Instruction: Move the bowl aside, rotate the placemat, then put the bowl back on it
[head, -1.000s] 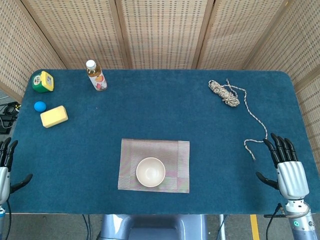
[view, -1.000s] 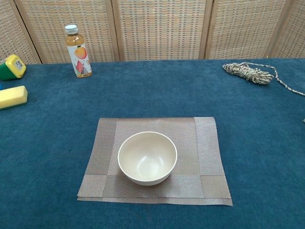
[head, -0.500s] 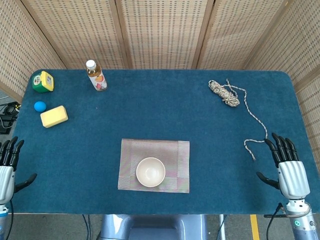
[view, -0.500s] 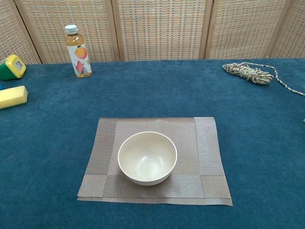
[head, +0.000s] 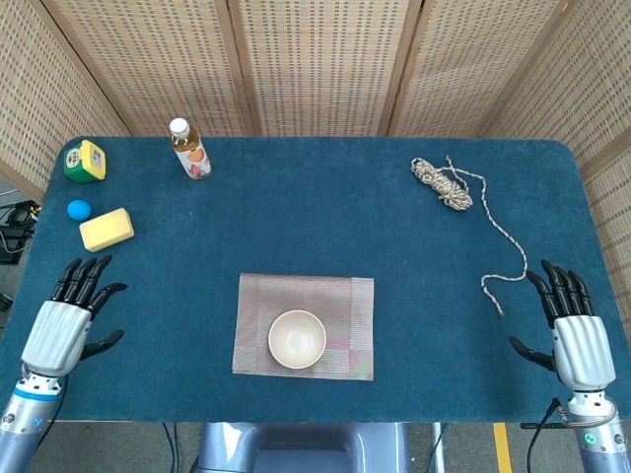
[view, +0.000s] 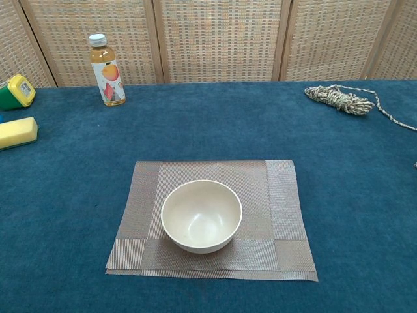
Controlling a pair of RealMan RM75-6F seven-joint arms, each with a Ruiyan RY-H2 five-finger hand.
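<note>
- Cream bowl (head: 297, 338) stands upright and empty on the woven grey placemat (head: 345, 305), a little toward the mat's near edge; the mat lies flat at the near middle of the blue surface (head: 296, 217), its long side running left to right.
- Far left: a juice bottle (head: 189, 149) stands upright, well apart from the mat. Left of it, near the left edge, sit a green and yellow container (head: 85, 161), a small blue ball (head: 78, 209) and a yellow sponge (head: 105, 229).
- Far right: a bundle of rope (head: 443, 184), with a loose strand trailing toward the near right and ending near the right hand.
- Only the bowl touches the mat; bare blue cloth lies on all its sides, wider to left and right than toward the near edge.
- Left hand (head: 67, 321) hovers at the near left, fingers spread and holding nothing.
- Right hand (head: 572, 330) is at the near right edge, fingers extended and apart, also holding nothing.
- Neither hand shows in the chest view.
</note>
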